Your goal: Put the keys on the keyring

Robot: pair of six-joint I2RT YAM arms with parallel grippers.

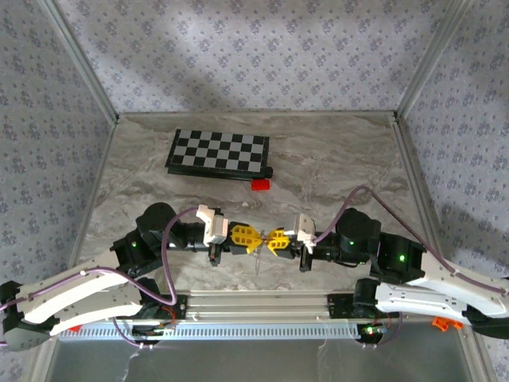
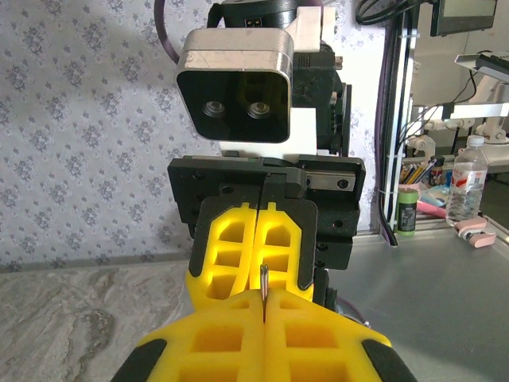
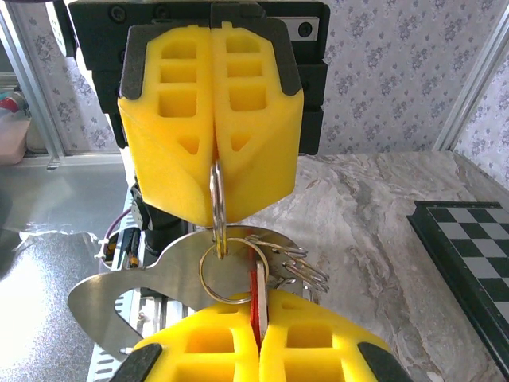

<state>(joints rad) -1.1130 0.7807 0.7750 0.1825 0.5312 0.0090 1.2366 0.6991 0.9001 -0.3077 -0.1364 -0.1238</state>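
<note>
Both arms meet tip to tip over the near centre of the table point(image 1: 334, 159), held above its surface.

Left gripper point(image 1: 256, 236): fingers pressed together, clamped on the keyring point(image 3: 216, 195). The ring sits edge-on in the seam between the two yellow fingers and hangs out below their tips.

Right gripper point(image 1: 273, 239): fingers also pressed together, pinching the keys point(image 3: 255, 293). These show as a thin red strip with a pale edge, standing upright in the finger seam.

A larger ring point(image 3: 208, 278) is linked through the keyring and lies just in front of the keys. A flat steel plate point(image 3: 151, 286) with a hooked cut-out hangs from the bunch to the left. Several small rings point(image 3: 306, 270) fan out on the other side.

Left wrist view: a thin metal sliver point(image 2: 264, 288) sticks up from the seam of the left fingers, with the right fingers just behind it. I cannot tell which piece it is.

Top view: a thin metal piece dangles below the point where the tips meet.

A chessboard point(image 1: 219, 151) lies at far centre, with a red block point(image 1: 260, 185) just beside its near right corner. Both are well apart from the grippers.
</note>
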